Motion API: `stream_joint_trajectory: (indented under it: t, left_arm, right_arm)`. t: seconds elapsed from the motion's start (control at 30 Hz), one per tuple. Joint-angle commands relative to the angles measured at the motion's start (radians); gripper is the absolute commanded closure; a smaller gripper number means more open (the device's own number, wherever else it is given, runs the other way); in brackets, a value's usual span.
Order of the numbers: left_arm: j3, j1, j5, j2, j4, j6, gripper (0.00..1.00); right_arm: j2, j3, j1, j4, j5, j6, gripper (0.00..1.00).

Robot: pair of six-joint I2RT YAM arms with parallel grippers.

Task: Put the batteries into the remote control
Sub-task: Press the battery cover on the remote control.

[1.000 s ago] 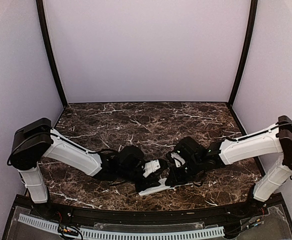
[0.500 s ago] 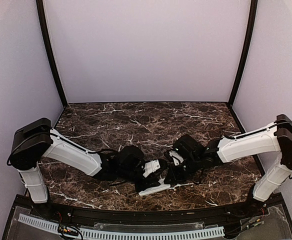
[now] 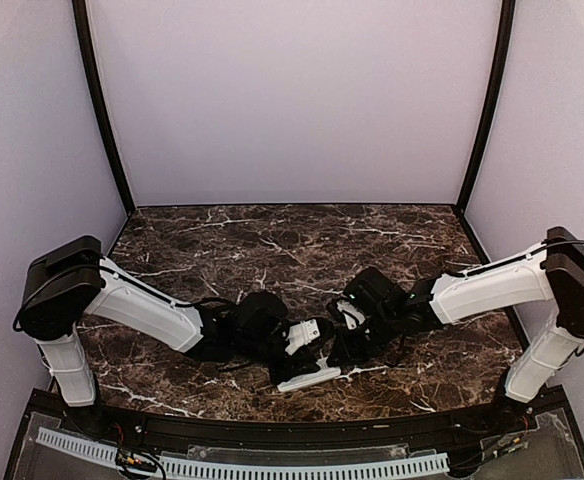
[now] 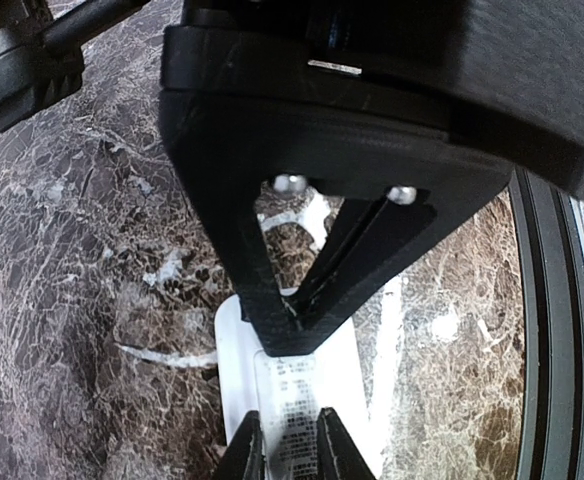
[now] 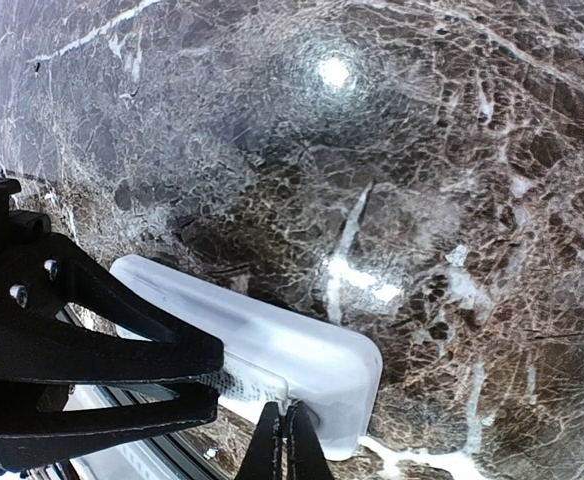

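The white remote control (image 3: 309,377) lies near the table's front edge, back side up, and also shows in the left wrist view (image 4: 352,385) and the right wrist view (image 5: 272,335). A printed label panel (image 4: 297,400) covers its back, so no dark recess shows. My left gripper (image 4: 290,452) has its fingers a narrow gap apart over that label, holding it between them. My right gripper (image 5: 285,442) is shut, its tips together at the panel's edge near the remote's end. The two grippers meet over the remote in the top view, left (image 3: 315,350) and right (image 3: 338,350). No batteries are in view.
The dark marble table (image 3: 272,250) has purple walls on three sides. A black rail (image 3: 272,432) runs along the front edge just beyond the remote. Both forearms crowd the front centre.
My right arm has shifted slightly left, closer in over the remote. The left arm and the remote have stayed almost still.
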Motion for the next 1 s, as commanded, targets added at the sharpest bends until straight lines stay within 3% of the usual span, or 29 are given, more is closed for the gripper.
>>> stream_joint_trajectory:
  t: [0.0, 0.4, 0.77, 0.97]
  left_arm:
    - [-0.06, -0.02, 0.021, 0.024, -0.192, -0.004, 0.83]
    - [-0.063, -0.02, 0.025, 0.028, -0.186, -0.005, 0.83]
    - [-0.064, -0.02, 0.021, 0.012, -0.192, -0.007, 0.82]
    - [-0.07, -0.02, -0.007, -0.11, -0.205, -0.05, 0.52]
  right_arm:
    - [0.035, -0.036, -0.001, 0.053, -0.012, 0.017, 1.0]
    - [0.096, -0.119, 0.039, 0.304, -0.135, 0.116, 1.0]
    - [0.09, -0.103, 0.037, 0.236, -0.117, 0.089, 1.0]
    - [0.032, -0.069, 0.027, 0.09, -0.043, 0.019, 1.0]
